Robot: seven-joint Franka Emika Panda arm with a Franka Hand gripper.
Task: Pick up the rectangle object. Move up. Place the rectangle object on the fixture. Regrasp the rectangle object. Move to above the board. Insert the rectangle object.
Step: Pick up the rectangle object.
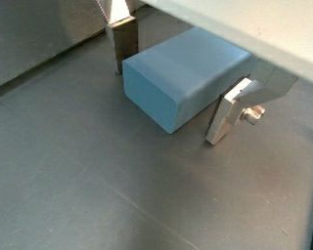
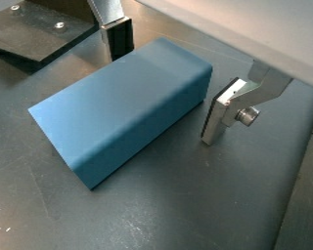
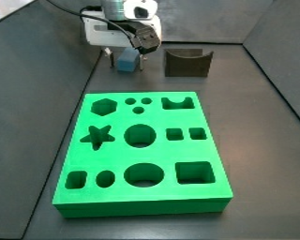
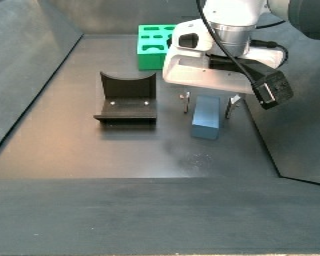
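The rectangle object (image 1: 179, 78) (image 2: 120, 112) is a pale blue block lying on the dark floor. My gripper (image 1: 170, 103) (image 2: 166, 96) straddles it, open, with one silver finger (image 2: 117, 39) on each long side and a small gap showing at both. In both side views the block (image 3: 124, 64) (image 4: 207, 120) sits under the gripper (image 3: 124, 56) (image 4: 210, 103). The fixture (image 3: 187, 62) (image 4: 125, 100), a dark notched holder on a plate, stands a short way beside the block. The green board (image 3: 142, 155) (image 4: 152, 45) with its shaped holes lies apart from both.
Dark walls (image 4: 43, 70) enclose the floor on the sides. A corner of the fixture's base plate (image 2: 35, 34) shows in a wrist view, near the block's end.
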